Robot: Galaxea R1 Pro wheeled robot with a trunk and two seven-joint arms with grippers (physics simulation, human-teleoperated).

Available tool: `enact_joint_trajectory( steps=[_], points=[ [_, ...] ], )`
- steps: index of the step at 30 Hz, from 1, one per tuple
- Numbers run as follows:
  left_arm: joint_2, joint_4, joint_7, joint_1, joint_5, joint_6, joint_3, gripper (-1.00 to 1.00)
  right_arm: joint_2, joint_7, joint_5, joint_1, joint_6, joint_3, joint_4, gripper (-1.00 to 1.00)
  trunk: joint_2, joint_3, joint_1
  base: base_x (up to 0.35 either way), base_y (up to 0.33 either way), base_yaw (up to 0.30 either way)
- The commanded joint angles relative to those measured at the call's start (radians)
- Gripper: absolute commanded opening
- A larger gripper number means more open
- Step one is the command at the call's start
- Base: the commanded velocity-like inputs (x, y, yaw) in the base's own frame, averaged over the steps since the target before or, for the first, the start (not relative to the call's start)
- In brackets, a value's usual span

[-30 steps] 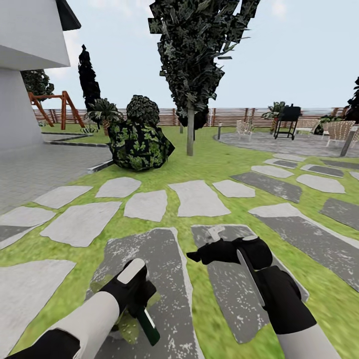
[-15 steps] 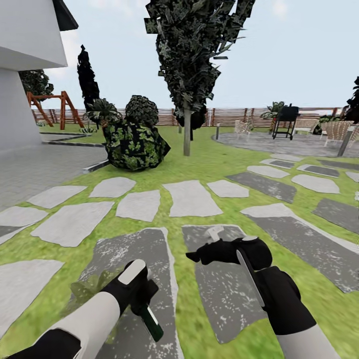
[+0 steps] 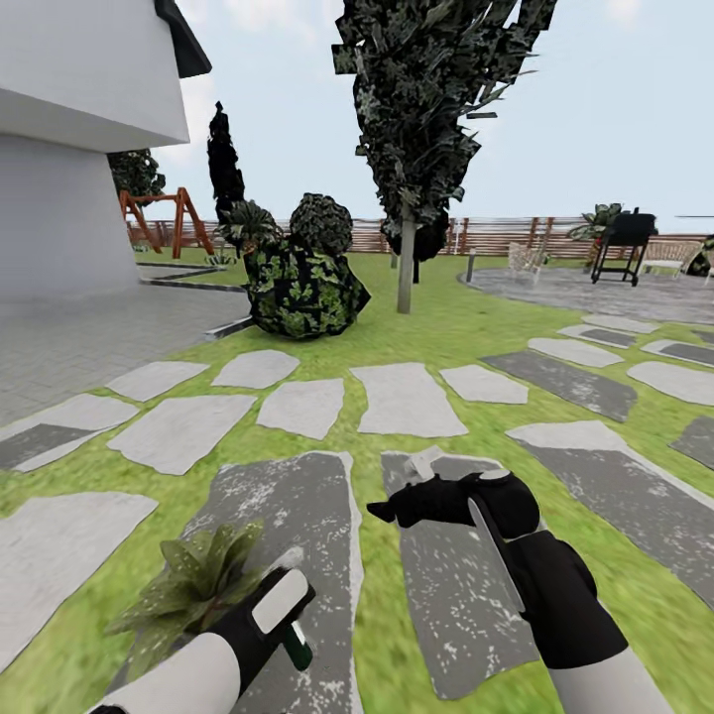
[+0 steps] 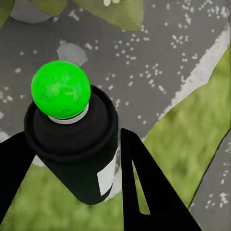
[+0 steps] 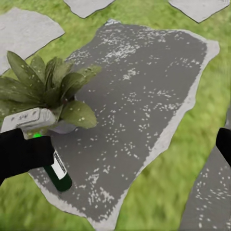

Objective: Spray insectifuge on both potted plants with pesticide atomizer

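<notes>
The garden (image 3: 436,337) is a green lawn with grey stepping slabs (image 3: 407,397), a tall dark tree (image 3: 426,119), a round bush (image 3: 302,283), a brown slat fence (image 3: 496,233) far behind and a white house wall (image 3: 69,149) at the left side.

The pesticide atomizer (image 3: 295,643) is low in the head view, held in the left gripper (image 3: 273,620). In the left wrist view the two black fingers (image 4: 144,183) stand on both sides of the dark bottle (image 4: 77,149), closed on it, and a bright green ball sits on its top. The bottle hangs over a speckled grey slab (image 3: 288,516). Just beside it is one potted plant (image 3: 193,585), whose broad leaves and grey pot (image 5: 48,96) show in the right wrist view.

The right gripper (image 3: 392,511) hovers over the neighbouring slab (image 3: 456,585), well apart from the plant; whether its pincer is wide or narrow, I cannot tell.
</notes>
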Motion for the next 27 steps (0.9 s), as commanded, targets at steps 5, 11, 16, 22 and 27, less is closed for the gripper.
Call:
enact_joint_trajectory(
  steps=[5,11,16,22,27],
  points=[
    [0.006,0.0,-0.062,0.041,-0.073,-0.018,-0.077,-1.0,0.001,0.006,0.009,-0.001,0.003,-0.004,0.0,1.0,0.0,0.002,0.0,0.0,-0.003,0.272],
    [0.008,0.006,-0.095,0.052,-0.105,-0.024,-0.14,-1.0,0.001,0.005,0.013,-0.001,0.003,-0.002,0.001,1.0,0.0,0.006,0.0,0.0,0.0,0.272],
    [0.007,0.011,-0.15,0.053,-0.104,-0.023,-0.146,-1.0,0.001,0.005,0.012,0.0,0.003,-0.001,0.0,1.0,0.0,0.008,0.0,-0.063,-0.078,0.261],
    [0.0,0.011,-0.169,0.053,-0.106,-0.022,-0.148,-1.0,0.001,0.005,0.008,0.0,0.003,-0.001,-0.001,1.0,0.0,0.009,0.0,-0.198,-0.256,0.064],
    [0.0,0.011,-0.172,0.053,-0.106,-0.021,-0.149,-1.0,0.001,0.005,0.008,0.0,0.003,-0.001,-0.001,1.0,0.0,0.009,0.0,-0.216,-0.282,0.006]
  ],
)
